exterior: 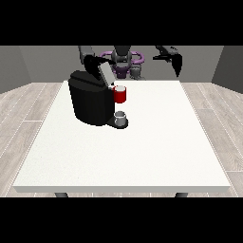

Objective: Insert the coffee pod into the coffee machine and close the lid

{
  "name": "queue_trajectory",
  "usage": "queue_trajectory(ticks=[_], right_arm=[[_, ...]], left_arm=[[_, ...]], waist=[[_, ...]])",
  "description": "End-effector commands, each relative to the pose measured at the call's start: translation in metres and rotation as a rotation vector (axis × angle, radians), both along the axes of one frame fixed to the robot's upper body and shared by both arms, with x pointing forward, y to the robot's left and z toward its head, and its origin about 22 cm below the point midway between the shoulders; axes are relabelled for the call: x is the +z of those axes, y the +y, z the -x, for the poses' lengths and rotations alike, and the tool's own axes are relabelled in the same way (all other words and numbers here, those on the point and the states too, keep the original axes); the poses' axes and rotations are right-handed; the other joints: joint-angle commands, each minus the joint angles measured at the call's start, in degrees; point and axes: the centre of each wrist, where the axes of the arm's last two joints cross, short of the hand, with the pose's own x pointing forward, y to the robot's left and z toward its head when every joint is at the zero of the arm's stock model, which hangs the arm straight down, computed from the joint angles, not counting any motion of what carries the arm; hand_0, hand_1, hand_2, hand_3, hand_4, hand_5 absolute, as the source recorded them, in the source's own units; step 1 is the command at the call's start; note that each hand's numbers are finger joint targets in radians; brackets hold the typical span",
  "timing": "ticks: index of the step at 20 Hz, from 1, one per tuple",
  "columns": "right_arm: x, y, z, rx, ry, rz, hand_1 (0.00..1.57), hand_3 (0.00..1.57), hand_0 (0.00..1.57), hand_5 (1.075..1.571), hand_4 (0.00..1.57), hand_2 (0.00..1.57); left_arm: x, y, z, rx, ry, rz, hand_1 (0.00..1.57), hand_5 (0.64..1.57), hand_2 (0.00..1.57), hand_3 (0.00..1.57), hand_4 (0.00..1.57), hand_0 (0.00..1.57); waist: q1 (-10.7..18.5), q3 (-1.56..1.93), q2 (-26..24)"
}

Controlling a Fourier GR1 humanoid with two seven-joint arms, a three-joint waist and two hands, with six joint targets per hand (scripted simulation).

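The black coffee machine (90, 102) stands on the white table (142, 152), left of centre. Its grey lid (106, 73) is tilted up and open. A red pod holder (120, 95) sticks out at the machine's front, and a pale top shows in its mouth; I cannot tell whether this is the pod. Below it a small grey cup (120, 116) sits on the machine's base. The hand at the view's left (91, 61) is just behind the raised lid, close to its upper edge. The hand at the view's right (177, 64) hangs high above the table's far edge, fingers pointing down.
The robot's torso (124, 60) is behind the table's far edge. Wooden floor surrounds the table on all sides. The machine and cup are the only things standing on the table.
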Motion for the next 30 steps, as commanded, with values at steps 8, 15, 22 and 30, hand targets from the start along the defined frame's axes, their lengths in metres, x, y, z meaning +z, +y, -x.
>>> queue_trajectory(ticks=[8, 15, 22, 30], right_arm=[[0.012, 0.029, -0.012, 0.039, -0.013, 0.048, 0.0, 0.0, 0.0, 1.571, 0.11, 0.0], [0.019, 0.036, -0.022, 0.036, -0.04, 0.14, 0.0, 0.0, 0.0, 1.571, 0.17, 0.0], [0.043, 0.046, -0.029, 0.053, -0.063, 0.131, 0.0, 0.0, 0.0, 1.571, 0.12, 0.0], [0.008, 0.086, 0.0, 0.261, -0.083, 0.029, 0.0, 0.0, 0.0, 1.571, 0.26, 0.0]], left_arm=[[-0.007, 0.017, -0.002, 0.046, -0.013, -0.013, 0.0, 1.571, 0.0, 0.0, 0.17, 0.0], [0.013, -0.016, -0.008, -0.02, 0.002, -0.004, 0.0, 1.571, 0.0, 0.0, 0.15, 0.0], [-0.013, -0.008, 0.009, -0.042, -0.07, -0.003, 0.0, 1.571, 0.0, 0.0, 0.2, 0.0], [-0.025, -0.028, 0.01, 0.019, -0.027, 0.048, 0.0, 1.571, 0.0, 0.0, 0.19, 0.0]], waist=[[-0.19, 0.18, 1.59], [3.19, 0.2, 0.89], [2.78, 0.18, 0.39], [-2.87, 0.19, -4.46]])
